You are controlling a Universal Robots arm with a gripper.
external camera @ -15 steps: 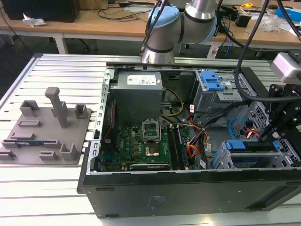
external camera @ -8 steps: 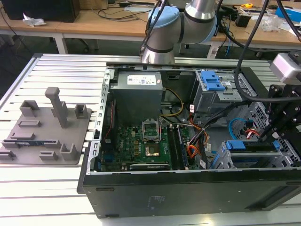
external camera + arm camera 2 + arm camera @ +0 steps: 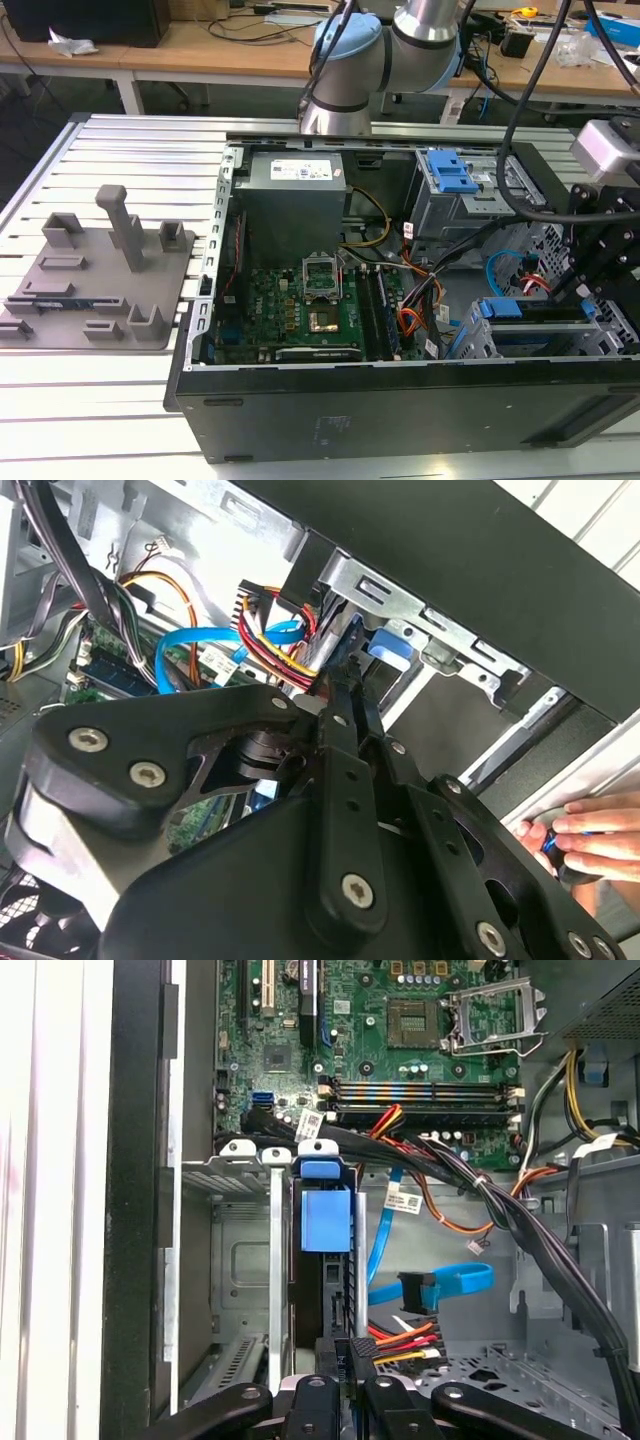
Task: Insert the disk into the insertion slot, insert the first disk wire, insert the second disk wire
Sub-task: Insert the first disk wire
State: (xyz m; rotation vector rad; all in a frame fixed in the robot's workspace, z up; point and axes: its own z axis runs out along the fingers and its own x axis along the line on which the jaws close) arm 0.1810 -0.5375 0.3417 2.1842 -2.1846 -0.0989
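Observation:
The disk, seen edge-on with its blue carrier tab, sits in the insertion slot, a grey perforated metal bay. In the exterior view the disk's blue carrier lies in the insertion slot at the case's front right. My gripper is shut on the black plug of the first disk wire, a red, orange and yellow bundle, right at the disk's rear edge. The second disk wire, light blue with a dark plug, hangs loose beside it. In the second wrist view the gripper meets the first disk wire by the blue carrier.
The open computer case holds a motherboard, a power supply and a taller cage with a blue clip. Thick black cables cross above the bay. A grey fixture plate lies at the exterior view's left. A person's hand rests outside the case.

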